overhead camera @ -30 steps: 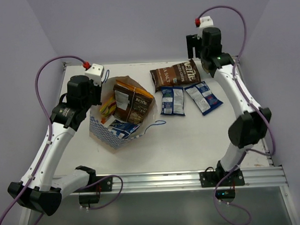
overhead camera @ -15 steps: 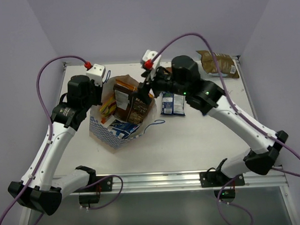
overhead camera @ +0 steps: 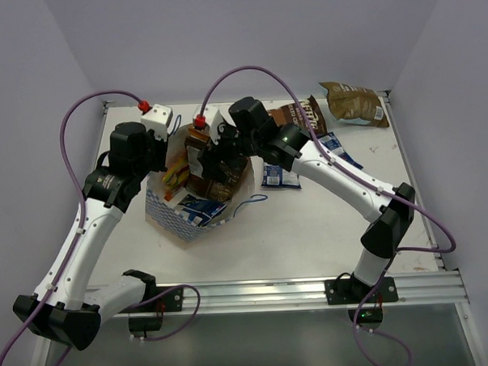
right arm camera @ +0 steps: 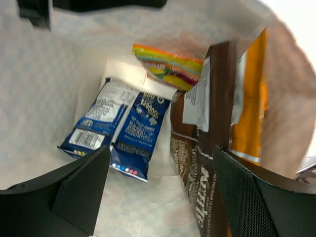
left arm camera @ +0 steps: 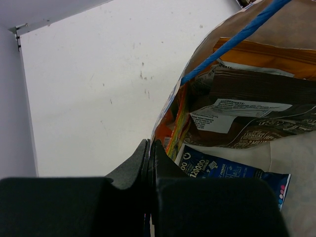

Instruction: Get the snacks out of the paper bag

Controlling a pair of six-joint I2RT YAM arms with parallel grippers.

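Several snacks lie inside the paper bag [overhead camera: 168,217], which stands open-mouthed on the left half of the table [overhead camera: 311,229]. Seen from the right wrist, a brown chip bag [right arm camera: 197,163] stands on edge against an orange bag [right arm camera: 249,108] along one wall. A red-yellow packet [right arm camera: 165,66] is tucked at the far end, and what look like two blue packets [right arm camera: 143,131] lie side by side on the white floor. The right gripper [right arm camera: 162,153] is lowered into the bag's mouth with its fingers spread wide apart and nothing between them, just above the chip bag and the blue packets. The left gripper [left arm camera: 149,144] has its fingers pressed together on the bag's left rim. On the table to the right lie a second chip bag [overhead camera: 302,114], partly under the right arm, and a loose blue pair [overhead camera: 280,175]. A tan bag [overhead camera: 354,104] lies in the far right corner.
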